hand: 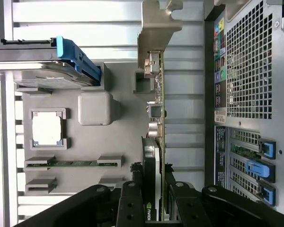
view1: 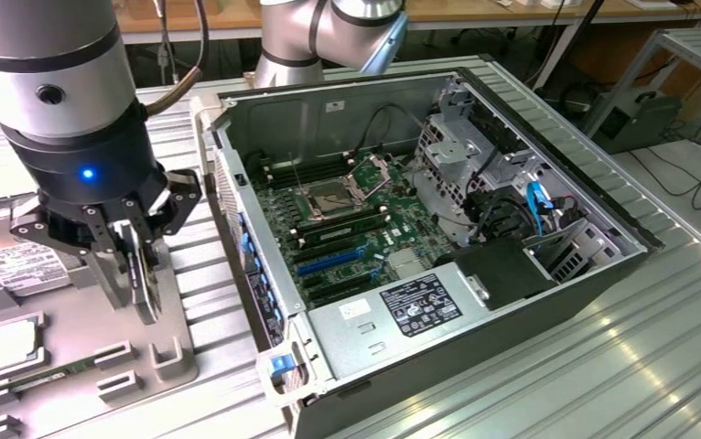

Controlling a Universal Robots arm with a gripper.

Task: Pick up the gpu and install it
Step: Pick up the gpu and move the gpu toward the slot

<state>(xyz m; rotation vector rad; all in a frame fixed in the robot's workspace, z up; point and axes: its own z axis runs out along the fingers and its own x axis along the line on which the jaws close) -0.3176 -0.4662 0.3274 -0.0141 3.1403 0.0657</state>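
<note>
The card (view1: 149, 306) is thin and flat, like a slice of toast held on its edge. It hangs straight up and down in the pincer (view1: 131, 274), over the grey tray (view1: 192, 302) on the exterior view's left, just beside the open computer case (view1: 326, 110). I cannot tell if its low end touches the tray.

The pincer is closed narrow on the card, one dark finger on each flat side.

In the wrist view the card (hand: 154, 156) is seen from its thin edge. One side is black and smooth, with a round silver rim near the pincer (hand: 156, 198) and a small green and white logo between the fingers. The other side is a green board (hand: 161, 94) with tiny bumpy parts on it. At the end far from the pincer sits a long shiny metal strip (hand: 154, 28) with a bent tip (it looks like a little hook).

The tray (hand: 123, 151) is dull grey and smooth, with blocky raised holders. On it lie a boxy silver hard drive (hand: 38, 78) with a blue plastic clip (hand: 78, 59), a square chip (hand: 46, 128) with a pale shiny top, and a slim green memory stick (hand: 73, 163).

The case (hand: 251, 56) is dark metal with a wall full of small holes and blue plastic latches (hand: 258, 168). In the exterior view it lies open, showing a green board (view1: 363, 238) inside, black and blue wires, and a silver box (view1: 387, 320) with a black label.
</note>
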